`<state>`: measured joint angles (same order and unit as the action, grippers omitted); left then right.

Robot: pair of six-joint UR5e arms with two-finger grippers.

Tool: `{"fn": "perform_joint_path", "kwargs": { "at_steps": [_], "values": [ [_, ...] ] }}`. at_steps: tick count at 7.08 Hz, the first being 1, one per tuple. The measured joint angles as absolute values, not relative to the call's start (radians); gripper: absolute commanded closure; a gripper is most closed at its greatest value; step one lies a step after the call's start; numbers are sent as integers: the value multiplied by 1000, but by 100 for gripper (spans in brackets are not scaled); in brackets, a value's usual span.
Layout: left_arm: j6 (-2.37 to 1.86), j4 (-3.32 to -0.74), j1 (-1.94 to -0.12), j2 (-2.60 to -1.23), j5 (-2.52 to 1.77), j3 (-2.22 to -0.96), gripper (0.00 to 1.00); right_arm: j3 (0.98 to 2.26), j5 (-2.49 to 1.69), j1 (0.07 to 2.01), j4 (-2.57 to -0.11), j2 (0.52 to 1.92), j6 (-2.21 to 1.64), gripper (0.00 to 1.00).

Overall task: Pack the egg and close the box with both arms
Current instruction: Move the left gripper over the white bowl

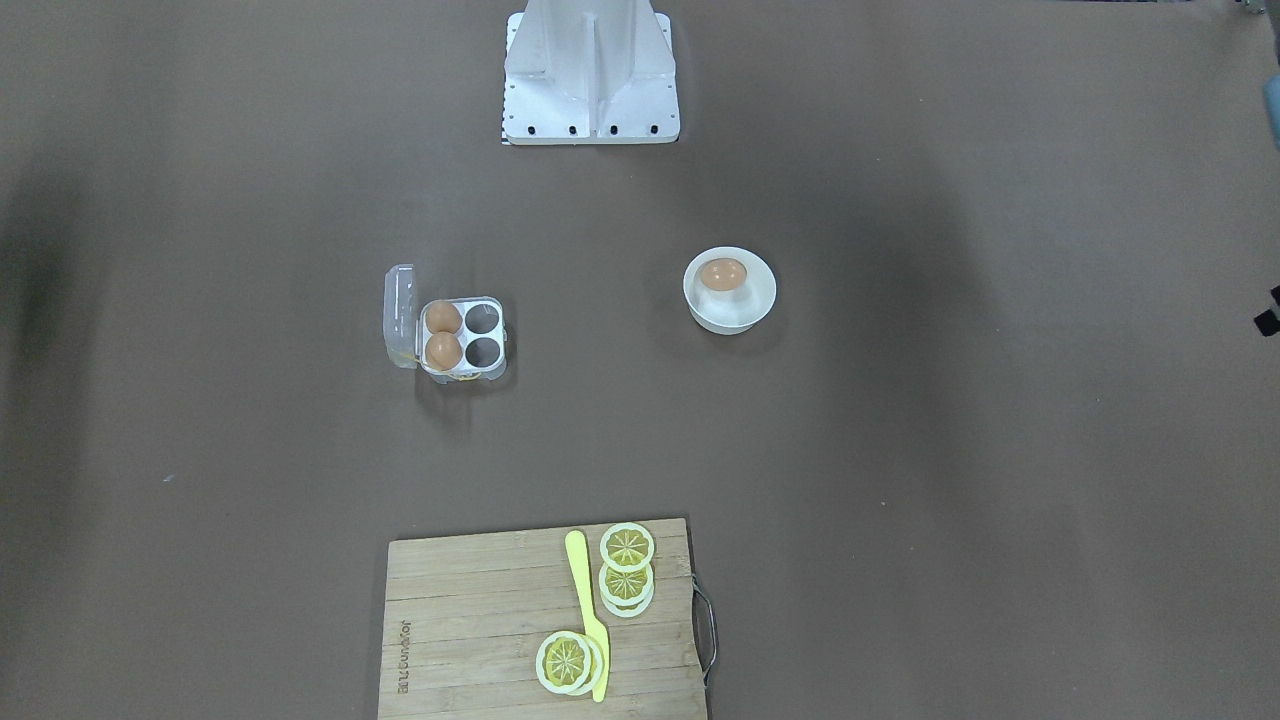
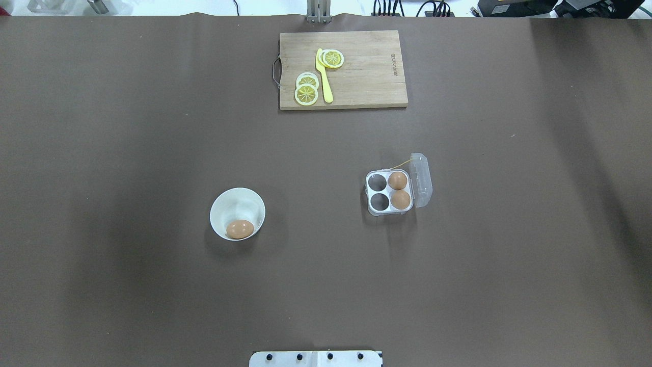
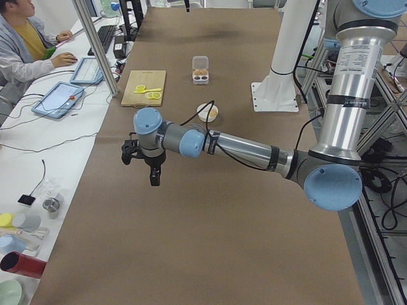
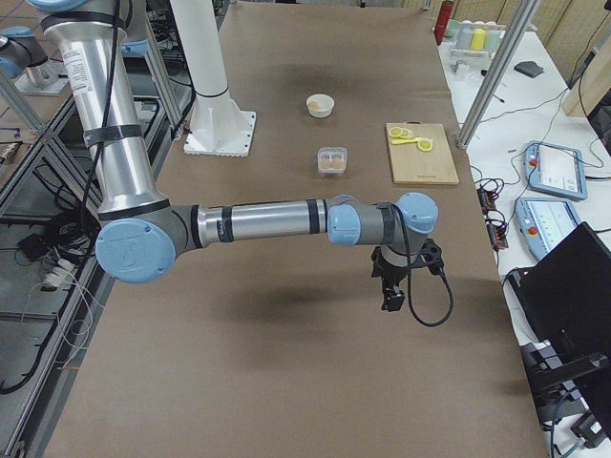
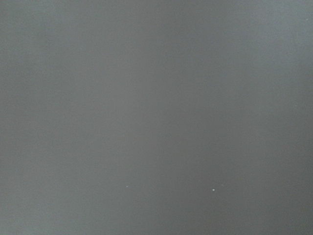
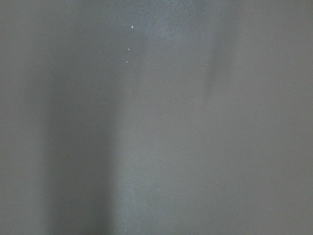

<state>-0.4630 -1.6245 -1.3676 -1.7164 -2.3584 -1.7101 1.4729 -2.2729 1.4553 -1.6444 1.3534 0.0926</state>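
One tan egg (image 2: 239, 229) lies in a round white bowl (image 2: 224, 206) on the robot's left half of the table. The clear box (image 2: 389, 191) stands open on the right half, its lid (image 2: 420, 179) folded outward. Two eggs (image 2: 398, 180) fill the cells next to the lid; the other two cells are bare. My left gripper (image 3: 151, 166) hangs high above the table's left end, far from the bowl (image 3: 207, 112). My right gripper (image 4: 393, 286) hangs above the right end, far from the box (image 4: 332, 161). Both are open. Both wrist views show only brown table.
A wooden cutting board (image 2: 356, 71) with citrus slices (image 2: 306, 94) and a yellow knife (image 2: 324, 76) lies at the far edge. The white base bracket (image 1: 590, 75) stands at the robot's side. An operator (image 3: 25, 38) sits beside the table.
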Motion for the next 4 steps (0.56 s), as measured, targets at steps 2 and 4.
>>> {"fn": "perform_joint_path", "kwargs": {
  "at_steps": [2, 4],
  "values": [
    [-707, -1627, -1223, -1769, -2347, -1800, 8, 1478, -2299, 1454, -1644, 1353, 93, 0],
    [-998, -1622, -1075, -1856, -2303, -1845, 3, 1485, -2304, 1452, -1644, 1353, 93, 0]
  ]
}}
